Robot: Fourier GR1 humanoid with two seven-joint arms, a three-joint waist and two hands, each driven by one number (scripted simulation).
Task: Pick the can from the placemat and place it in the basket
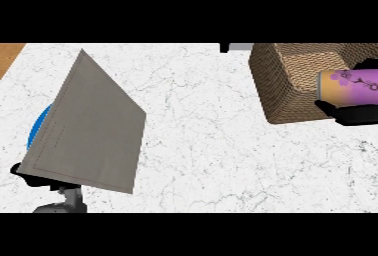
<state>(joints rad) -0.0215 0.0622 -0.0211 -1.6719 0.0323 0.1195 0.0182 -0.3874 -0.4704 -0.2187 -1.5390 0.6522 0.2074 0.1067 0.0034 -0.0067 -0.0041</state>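
The can was held over the basket on the right side.

The can (353,86), purple and orange with a small flower pattern, was seen lying on its side above the near right part of the woven basket (284,80). It was gripped by the black right hand (353,114), whose fingers were curled round it from below and behind. The grey placemat (88,130) was seen on the left of the white marble counter (214,160), tilted up, with a bit of something blue (38,125) showing at its left edge. The left hand (29,175) was mostly hidden under the near edge of the placemat, so it could not be told whether its fingers were open or closed.
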